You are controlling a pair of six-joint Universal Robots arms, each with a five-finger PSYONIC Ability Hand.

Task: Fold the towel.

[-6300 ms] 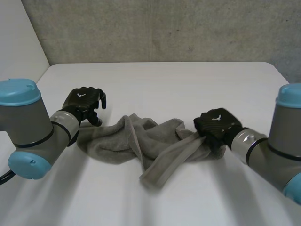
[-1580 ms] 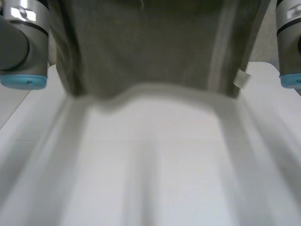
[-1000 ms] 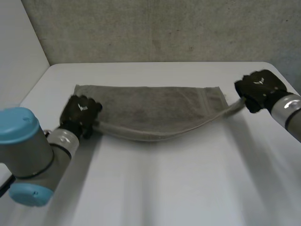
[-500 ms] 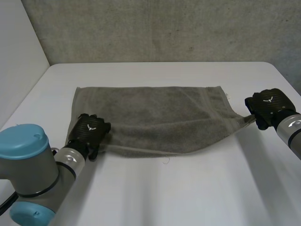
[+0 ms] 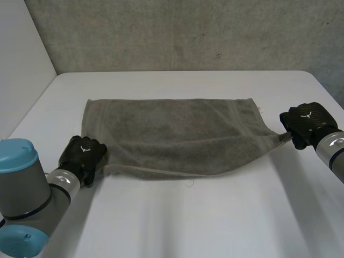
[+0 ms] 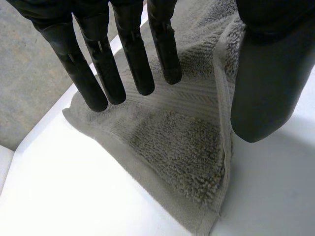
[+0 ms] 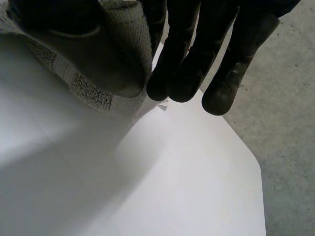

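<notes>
A grey towel (image 5: 172, 134) lies spread across the white table (image 5: 188, 220), its long side running left to right. My left hand (image 5: 81, 156) rests just off the towel's near left corner. In the left wrist view its fingers (image 6: 133, 54) are straight and apart from the thumb, and the towel corner (image 6: 187, 152) lies flat on the table under them, not held. My right hand (image 5: 306, 122) is at the towel's near right corner, which is drawn out to a point. In the right wrist view that hand (image 7: 182, 59) pinches the towel's edge (image 7: 98, 83) between thumb and fingers.
A grey wall (image 5: 177, 32) stands behind the table's far edge. The table's right corner (image 5: 314, 78) lies just beyond my right hand. White tabletop stretches in front of the towel, between my arms.
My left hand has opened and moved left along the towel's near edge to the near left corner. The right hand has kept its grip and moved out to the right.
</notes>
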